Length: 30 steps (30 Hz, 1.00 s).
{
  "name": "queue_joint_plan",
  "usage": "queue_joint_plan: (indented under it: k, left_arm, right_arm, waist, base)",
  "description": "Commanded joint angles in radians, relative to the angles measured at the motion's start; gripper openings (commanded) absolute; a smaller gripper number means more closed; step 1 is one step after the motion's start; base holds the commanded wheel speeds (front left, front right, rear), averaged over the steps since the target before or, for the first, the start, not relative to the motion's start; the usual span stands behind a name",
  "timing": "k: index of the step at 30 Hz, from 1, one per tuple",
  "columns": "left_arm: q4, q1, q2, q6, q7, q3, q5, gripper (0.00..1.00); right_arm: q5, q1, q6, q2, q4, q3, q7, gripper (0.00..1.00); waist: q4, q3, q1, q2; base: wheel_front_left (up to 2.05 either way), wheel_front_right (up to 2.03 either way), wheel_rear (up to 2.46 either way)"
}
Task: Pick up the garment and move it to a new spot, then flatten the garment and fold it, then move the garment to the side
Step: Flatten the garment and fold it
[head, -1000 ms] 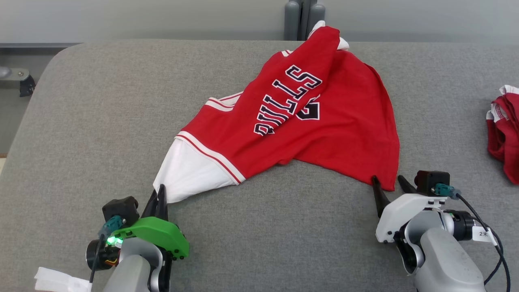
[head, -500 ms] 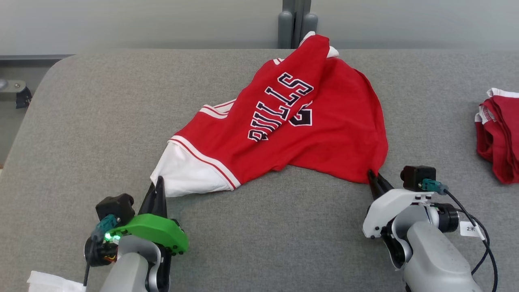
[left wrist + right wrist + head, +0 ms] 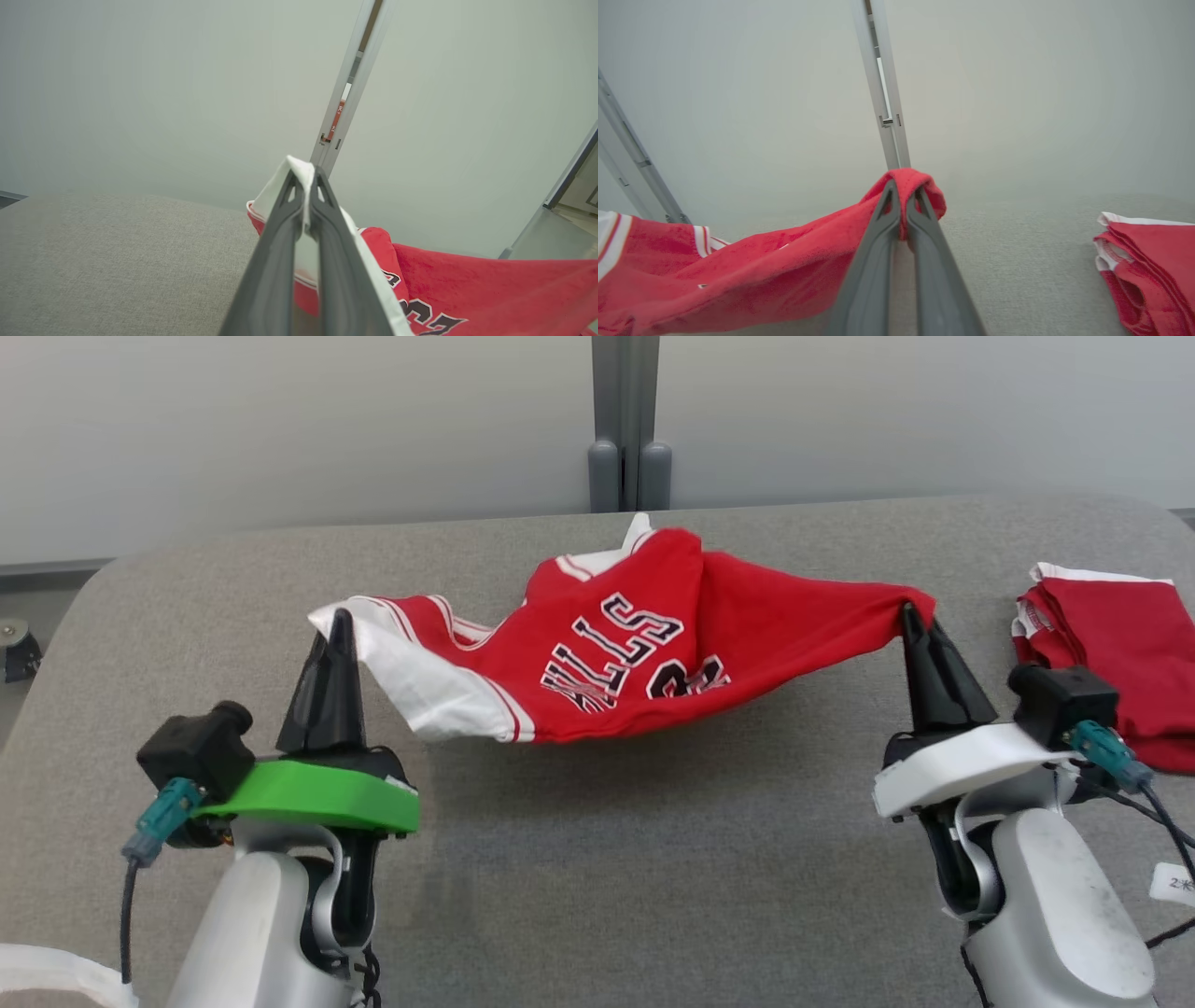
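Looking at a red jersey [image 3: 644, 653]: soft matte knit, white side panel with red-and-white striped trim, dark block lettering edged in white, creased and partly folded in on itself. Strung like a sagging hammock between two forward-pointing grippers, belly drooping toward the grey felt-like table [image 3: 597, 877]; cannot tell whether touching it. Behind, a plain pale wall [image 3: 280, 429] with a grey metal post [image 3: 624, 429].

At left gripper [image 3: 337, 621]: green shell, long dark tapered fingers pressed together, pinching the jersey's white corner. In the left wrist view, white cloth poking out over the tips.

At right gripper [image 3: 910, 616]: white shell, same dark fingers, clamped together on a red corner. In the right wrist view, cloth bunched and wrapped over the tips.

Both sets of tips pointing forward, roughly level, well apart, jersey spanning the gap and hanging below the tips.

Also a second red garment [image 3: 1111, 653], white-edged, folded in a flat stack on the table, near the right gripper's outer side, apart from the jersey.
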Motion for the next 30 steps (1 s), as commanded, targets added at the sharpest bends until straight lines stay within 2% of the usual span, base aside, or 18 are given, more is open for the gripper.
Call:
queue_joint_plan:
  k: [1, 11, 15, 17, 22, 26, 30]
  left_arm:
    - [-0.047, 0.009, 0.008, 0.008, 0.004, 0.006, -0.002, 0.0]
    - [-0.548, 0.01, 0.051, 0.055, 0.084, 0.042, -0.011, 0.0]
    - [-0.687, -0.027, 0.077, 0.069, 0.137, 0.037, 0.012, 0.0]
    - [-0.726, -0.047, 0.087, 0.071, 0.171, 0.03, 0.01, 0.0]
    - [-0.712, -0.131, 0.115, 0.072, 0.266, 0.024, -0.003, 0.0]
    - [-0.587, -0.242, 0.133, 0.045, 0.303, 0.022, -0.012, 0.0]
    - [-0.424, -0.441, 0.155, 0.005, 0.32, 0.005, 0.024, 0.0]
  right_arm:
    - [-0.008, 0.033, 0.0, -0.004, -0.064, -0.015, 0.016, 0.0]
    - [-0.033, 0.198, 0.0, -0.006, -0.728, -0.152, 0.201, 0.0]
    - [-0.047, 0.213, 0.0, -0.015, -0.907, -0.203, 0.262, 0.0]
    - [-0.049, 0.213, 0.0, -0.015, -0.959, -0.22, 0.288, 0.0]
    - [-0.01, 0.176, 0.0, -0.011, -0.959, -0.202, 0.355, 0.0]
    - [0.04, 0.07, 0.0, -0.011, -0.83, -0.134, 0.375, 0.0]
    - [0.044, -0.161, 0.0, -0.031, -0.637, -0.065, 0.384, 0.0]
  waist:
    - [-0.031, -0.035, 0.0, 0.0]
    - [-0.076, -0.057, 0.0, 0.0]
    - [-0.087, -0.051, 0.0, 0.0]
    - [-0.091, -0.043, 0.0, 0.0]
    - [-0.099, 0.028, 0.0, 0.0]
    - [-0.107, 0.135, 0.0, 0.0]
    - [-0.105, 0.237, 0.0, 0.0]
  base:
    - [0.0, 0.0, 0.0]
    - [0.0, 0.0, 0.0]
    - [0.0, 0.0, 0.0]
    - [0.0, 0.0, 0.0]
    - [0.0, 0.0, 0.0]
    - [0.0, 0.0, 0.0]
    - [0.0, 0.0, 0.0]
